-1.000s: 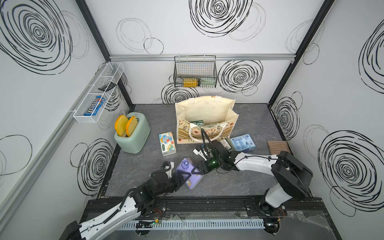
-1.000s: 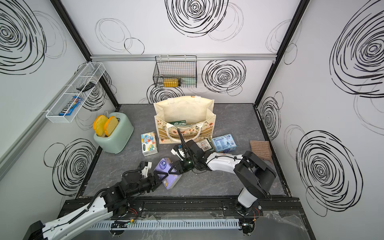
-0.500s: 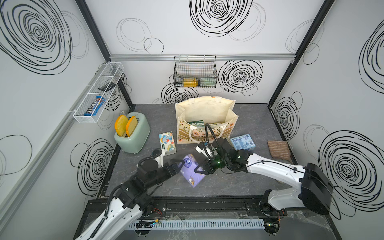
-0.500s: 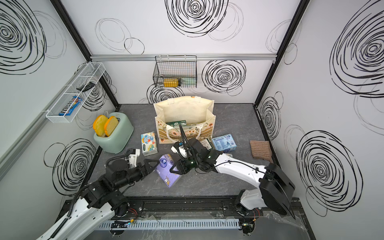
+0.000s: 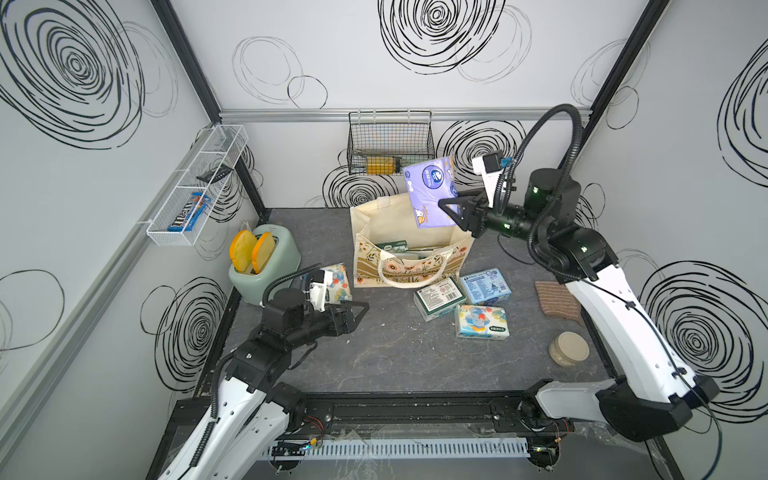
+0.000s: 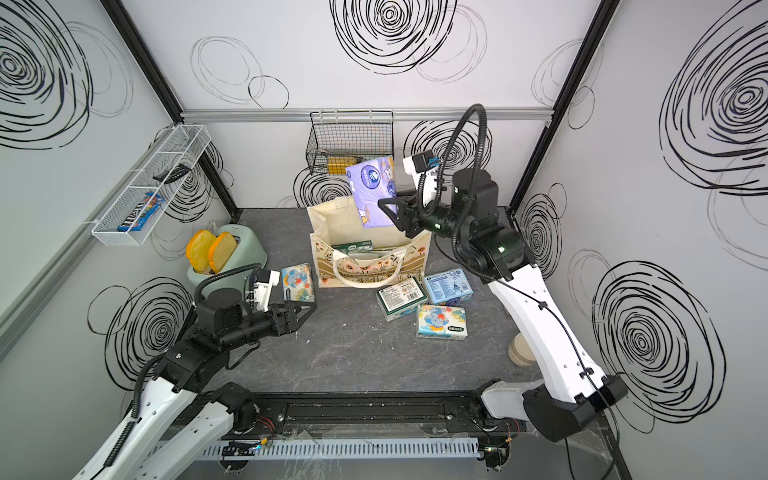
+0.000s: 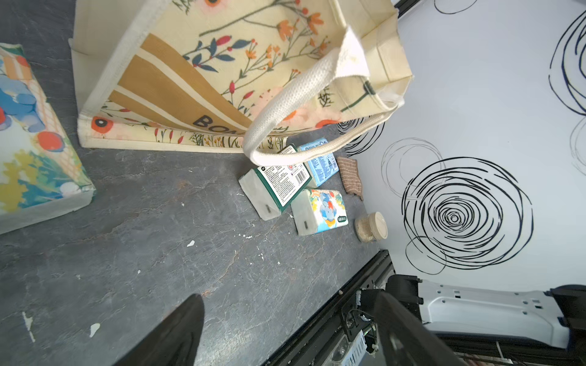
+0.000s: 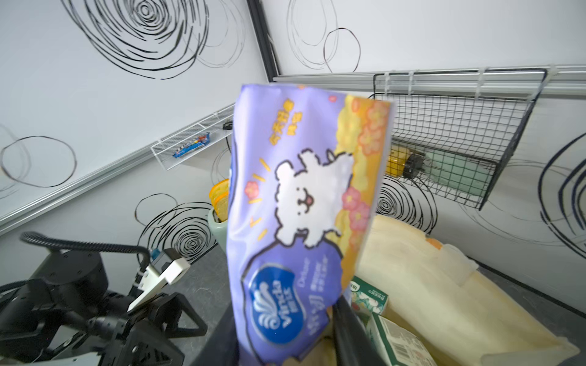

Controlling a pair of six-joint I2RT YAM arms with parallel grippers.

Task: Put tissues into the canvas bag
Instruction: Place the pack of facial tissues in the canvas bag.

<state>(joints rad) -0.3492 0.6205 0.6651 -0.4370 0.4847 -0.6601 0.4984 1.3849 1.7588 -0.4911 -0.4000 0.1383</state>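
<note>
Since one second ago, the purple tissue pack point(image 5: 430, 193) has gone from the tabletop point(image 5: 395, 357) in front of the canvas bag point(image 5: 415, 266) to a raised position over the bag's open mouth. The left tool point(image 5: 357, 318) has let go and drawn back and up near the elephant-print pack point(image 5: 338, 282), with its jaws apart and empty. The right tool point(image 5: 453, 214) is clamped on the pack's lower end only. The pack's long axis stands near upright and slightly tilted, free end up, broad printed face toward both top views. Hazards: gripped at one end, the soft pack may pivot or slip out. Released upright, it may rest on the green-labelled packs point(image 5: 395, 246) already inside and topple over the rim. A low approach may snag the limp wall and tip the bag.
</note>
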